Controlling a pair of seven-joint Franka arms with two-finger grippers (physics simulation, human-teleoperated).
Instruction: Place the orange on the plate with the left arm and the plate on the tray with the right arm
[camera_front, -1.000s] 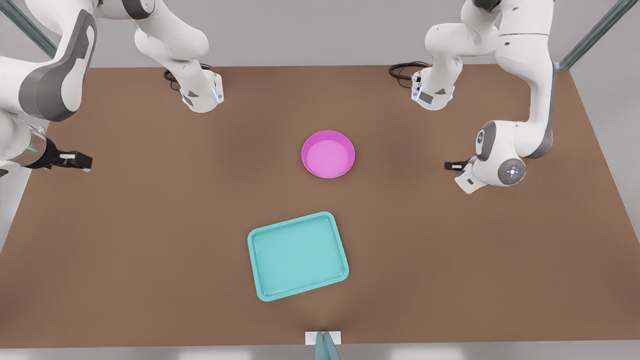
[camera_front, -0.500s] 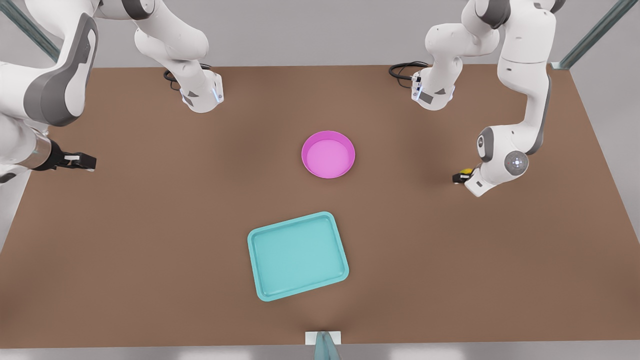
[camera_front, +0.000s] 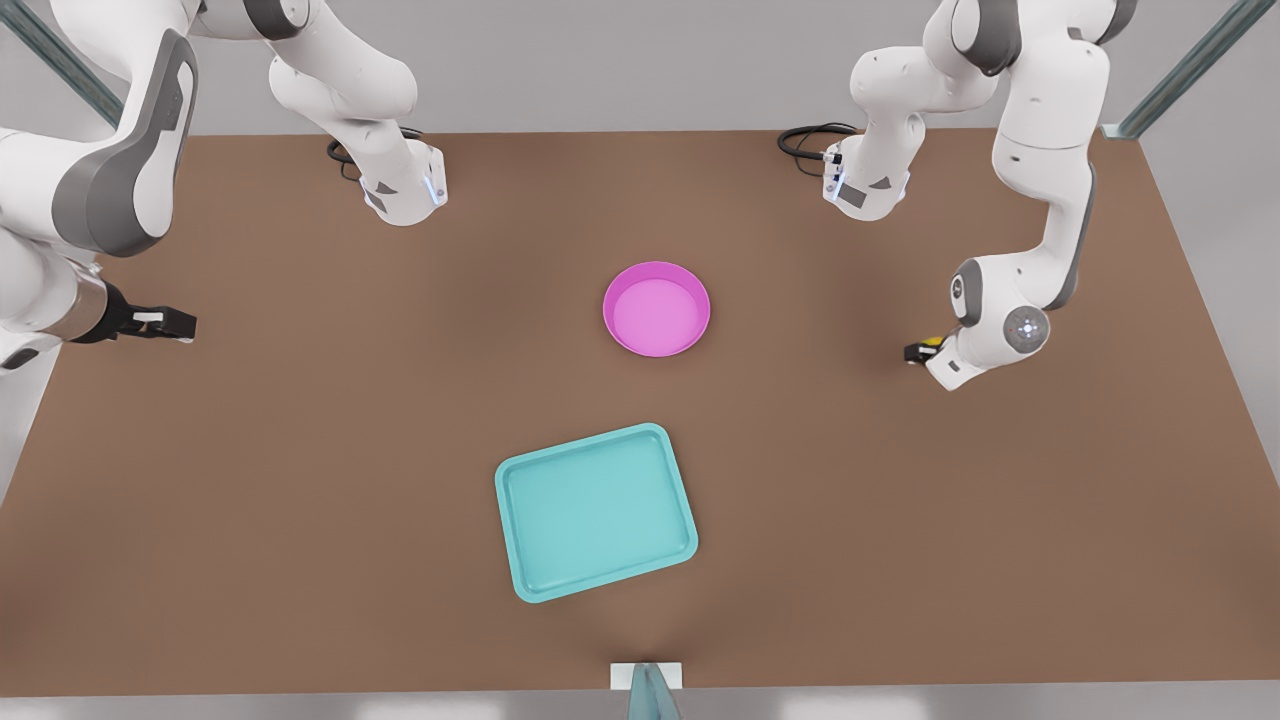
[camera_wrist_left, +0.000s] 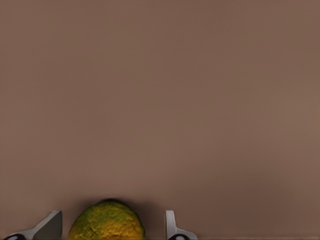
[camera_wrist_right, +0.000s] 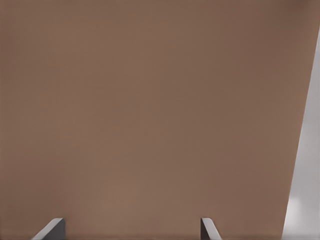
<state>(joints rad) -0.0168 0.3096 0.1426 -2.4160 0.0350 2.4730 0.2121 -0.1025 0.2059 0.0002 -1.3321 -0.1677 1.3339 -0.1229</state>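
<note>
Left gripper (camera_front: 922, 349) low over the table (camera_front: 300, 480) at the front view's right, fingers (camera_wrist_left: 170, 225) spread either side of the orange (camera_wrist_left: 106, 222), gaps showing, not clamped. Orange (camera_front: 932, 342) sits on the table between them. Right gripper (camera_front: 172, 324) at the front view's left edge, fingers apart, holding nothing, waiting. Plate (camera_front: 656, 309) mid-table, well apart from both. Tray (camera_front: 594, 511) nearer the camera, apart from the plate.

Two white arms, rounded glossy links, grey panels at the joints. Black cable coils at each base, at 11 and 1 o'clock of the surface (camera_front: 300, 450). Left hand (camera_front: 918, 351) black-tipped; right hand (camera_front: 165, 325) black with white pads. Round indicator disc on one wrist.
</note>
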